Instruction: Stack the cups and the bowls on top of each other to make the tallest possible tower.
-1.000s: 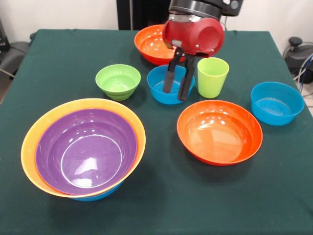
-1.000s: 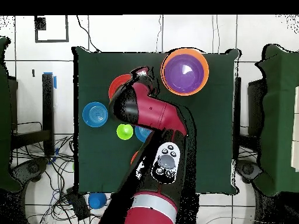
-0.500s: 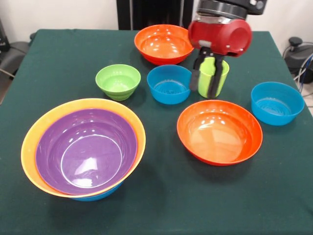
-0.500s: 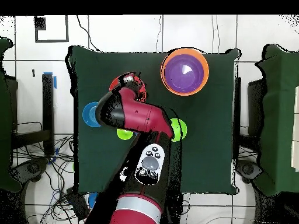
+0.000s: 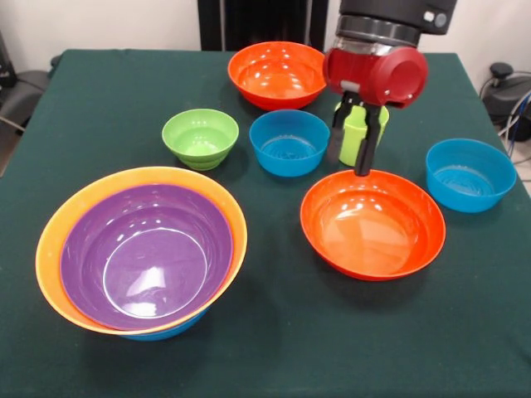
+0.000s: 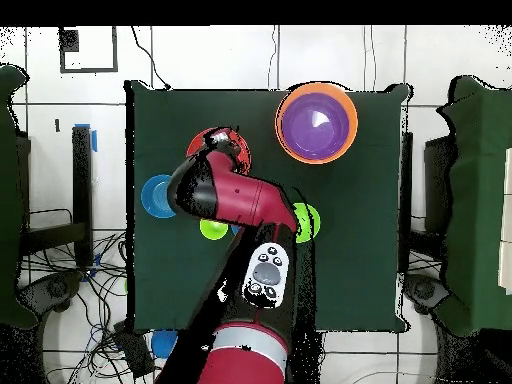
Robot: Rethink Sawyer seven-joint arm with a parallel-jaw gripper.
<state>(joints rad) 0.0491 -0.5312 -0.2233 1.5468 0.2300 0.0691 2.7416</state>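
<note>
Gripper: black fingers of the red arm's gripper (image 5: 357,141) spread above the wide red-orange bowl, in front of the lime-green plastic tumbler (image 5: 358,133), not visibly pinching it.
Tumbler: upright on the dark green tablecloth (image 5: 99,91), between the small blue plastic bowl (image 5: 289,142) and the blue bowl near the cloth's edge (image 5: 470,174).
In front: wide red-orange glossy bowl (image 5: 372,223), rim well below the fingertips.
Tower: purple bowl nested in a big orange bowl (image 5: 141,249), well apart.
Open room: bare cloth along the near edge.

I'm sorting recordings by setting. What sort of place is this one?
Probably a robotics lab or test room. A red arm works over a green-clothed table laid with plastic bowls such as the purple bowl; the overhead view shows cables trailing over a tiled floor.
</note>
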